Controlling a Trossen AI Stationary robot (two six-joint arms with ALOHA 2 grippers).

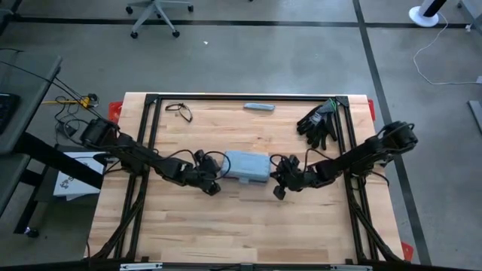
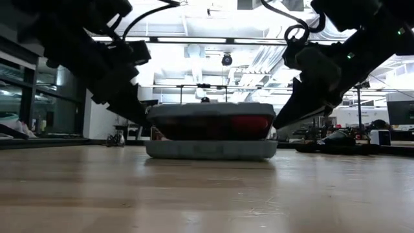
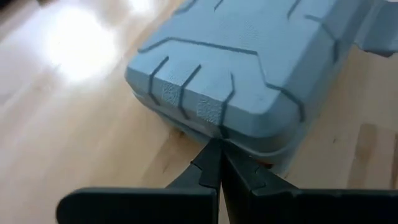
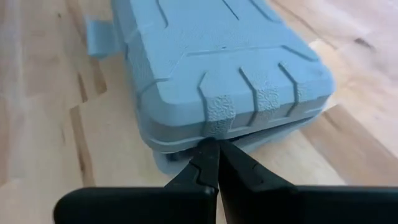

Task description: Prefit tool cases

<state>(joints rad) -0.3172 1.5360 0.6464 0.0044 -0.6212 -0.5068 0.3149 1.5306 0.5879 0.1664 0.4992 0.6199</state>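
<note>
My desk [image 1: 226,233] is showing a pale wooden top with a black frame running along its edges. The blue-grey tool case [image 1: 247,167] is lying near the middle of it, its ribbed lid sitting slightly ajar over something red inside. Toward the far edge a slim grey-blue bar [image 1: 259,107] is lying flat, a pair of glasses [image 1: 179,111] is resting to its left, and black gloves [image 1: 318,123] are lying at the far right corner.
</note>
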